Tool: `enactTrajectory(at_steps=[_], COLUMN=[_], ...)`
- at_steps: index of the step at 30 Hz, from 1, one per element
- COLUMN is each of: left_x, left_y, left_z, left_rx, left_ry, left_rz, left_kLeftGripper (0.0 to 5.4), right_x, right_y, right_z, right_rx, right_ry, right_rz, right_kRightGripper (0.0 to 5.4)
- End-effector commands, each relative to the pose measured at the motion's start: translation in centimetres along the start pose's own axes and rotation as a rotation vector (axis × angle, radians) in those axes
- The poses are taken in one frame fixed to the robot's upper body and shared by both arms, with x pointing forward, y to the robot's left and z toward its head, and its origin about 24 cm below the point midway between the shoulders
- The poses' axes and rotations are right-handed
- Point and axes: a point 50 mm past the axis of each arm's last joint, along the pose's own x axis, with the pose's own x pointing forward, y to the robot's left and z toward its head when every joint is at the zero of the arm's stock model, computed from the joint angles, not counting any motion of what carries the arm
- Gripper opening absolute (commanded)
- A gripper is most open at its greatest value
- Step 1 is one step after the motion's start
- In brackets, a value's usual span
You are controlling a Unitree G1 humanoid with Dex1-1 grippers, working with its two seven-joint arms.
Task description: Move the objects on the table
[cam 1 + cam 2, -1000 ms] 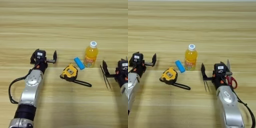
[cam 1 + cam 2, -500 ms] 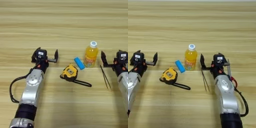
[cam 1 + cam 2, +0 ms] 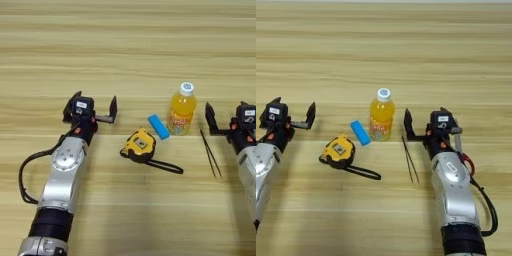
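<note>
Views: the left eye view shows the left arm down to the picture's bottom edge and a black cable looping beside it, but cuts the right arm at the picture's edge; the right eye view shows more of the right arm, with partly hidden red-handled scissors and a black cable at its side, and crops the left arm.
Table [image 3: 128,45]: pale wooden planks, grain running across, filling both views.
Bottle [image 3: 381,116]: orange drink, white cap, upright near the middle of the table.
Block [image 3: 360,132]: small, blue, lying at a slant just beside the bottle on its left; whether the two touch is hard to tell.
Tape measure [image 3: 338,150]: yellow and black, lying flat in front of the block, its black strap trailing toward the right.
Tweezers [image 3: 410,159]: thin, black, lying flat to the right of the bottle, tips pointing toward the robot.
Left gripper [image 3: 93,106]: black fingers spread wide, holding nothing, well to the left of the tape measure and block.
Right gripper [image 3: 426,122]: fingers apart and empty, just right of the bottle, with the far end of the tweezers below its left finger [image 3: 406,121].
</note>
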Motion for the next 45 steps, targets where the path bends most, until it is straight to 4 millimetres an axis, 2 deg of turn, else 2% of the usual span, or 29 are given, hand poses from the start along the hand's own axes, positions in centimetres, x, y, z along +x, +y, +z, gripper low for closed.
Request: enactTrajectory(at_steps=[1,6,14,31,45], left_x=[-0.8,-1.7,-3.5,-4.1,-4.3], left_y=[-1.7,-3.6,-5.9,-6.5,-6.6], left_z=[0.7,1.2,-1.1,-3.7,-4.8], left_rx=[-0.061,-0.128,-0.109,-0.047,-0.047], left_ry=[-0.007,0.000,0.110,0.201,0.237], left_rz=[-0.071,-0.181,-0.337,-0.384,-0.391], left_kLeftGripper=[5.40,5.40,5.40,5.40,5.40], right_x=[0.3,0.4,0.4,0.4,0.2], right_y=[0.3,0.6,0.8,0.9,1.0], right_z=[0.3,0.1,0.1,0.1,0.2], right_rx=[0.004,0.003,0.004,0.008,0.010], right_ry=[-0.013,-0.001,-0.003,-0.003,-0.003], right_rz=[0.009,0.021,0.024,0.025,0.027], right_kRightGripper=[5.38,5.38,5.38,5.38,5.38])
